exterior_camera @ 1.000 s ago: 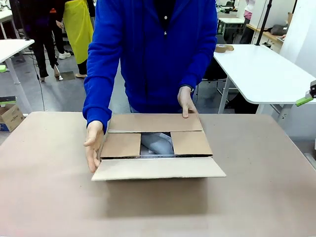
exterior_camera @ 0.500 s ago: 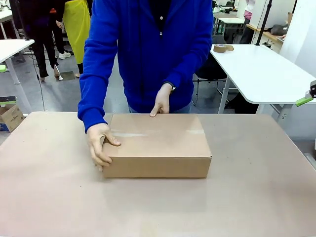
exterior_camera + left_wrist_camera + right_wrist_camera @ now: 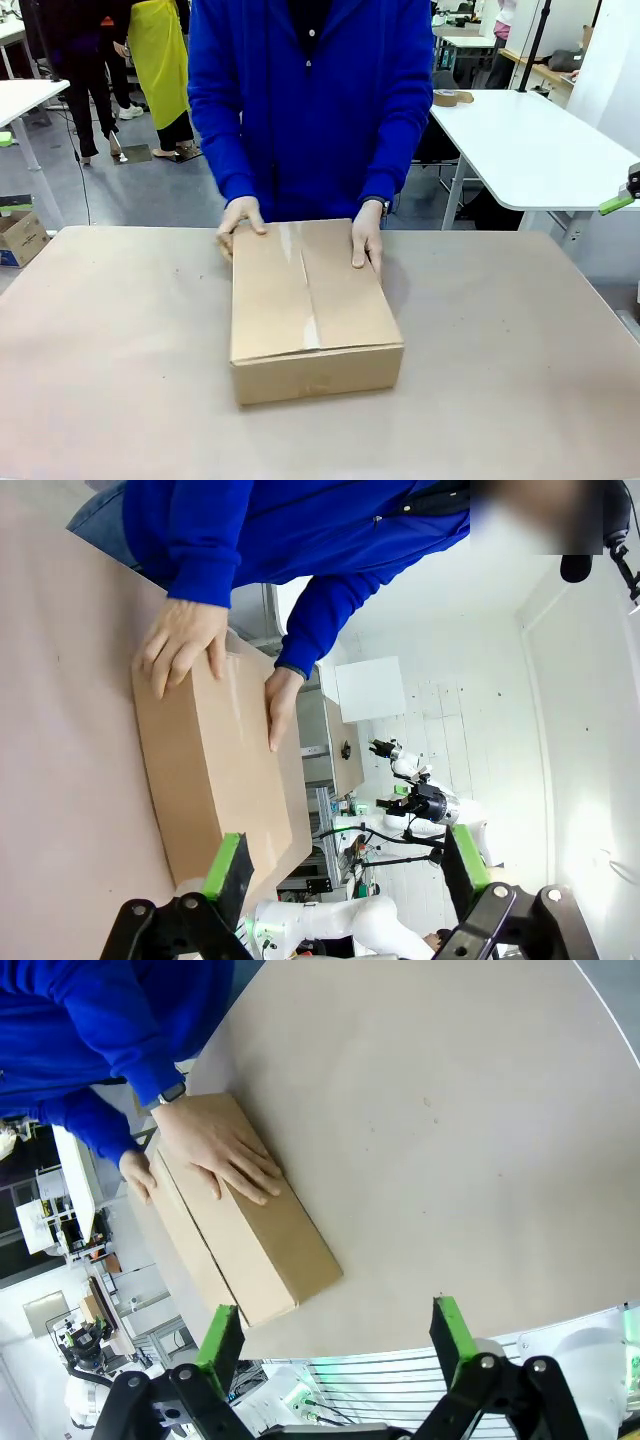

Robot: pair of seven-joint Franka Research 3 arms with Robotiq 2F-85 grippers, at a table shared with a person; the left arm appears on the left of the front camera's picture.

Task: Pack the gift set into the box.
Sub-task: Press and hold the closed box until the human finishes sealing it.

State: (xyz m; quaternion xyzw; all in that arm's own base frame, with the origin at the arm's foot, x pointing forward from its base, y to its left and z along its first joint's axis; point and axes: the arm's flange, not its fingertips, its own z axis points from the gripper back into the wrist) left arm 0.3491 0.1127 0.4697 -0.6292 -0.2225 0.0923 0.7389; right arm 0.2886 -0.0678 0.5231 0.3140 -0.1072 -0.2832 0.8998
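The brown cardboard box (image 3: 310, 305) lies on the table with all its flaps down and a strip of clear tape along the seam. Its short end faces me. Both of the person's hands (image 3: 366, 232) rest on its far end. The gift set is hidden. In the left wrist view the box (image 3: 215, 770) lies ahead of my left gripper (image 3: 348, 865), whose jaws stand wide apart and hold nothing. In the right wrist view the box (image 3: 250, 1225) lies beyond my right gripper (image 3: 332, 1340), which is also open and high off the table.
The person in a blue jacket (image 3: 310, 100) stands at the table's far edge. The brown tabletop (image 3: 520, 330) spreads wide on both sides of the box. A white table (image 3: 530, 150) stands at the back right.
The person folded the flaps shut over the contents, then turned the box a quarter turn so its short end faces me, and moved both hands to its far end.
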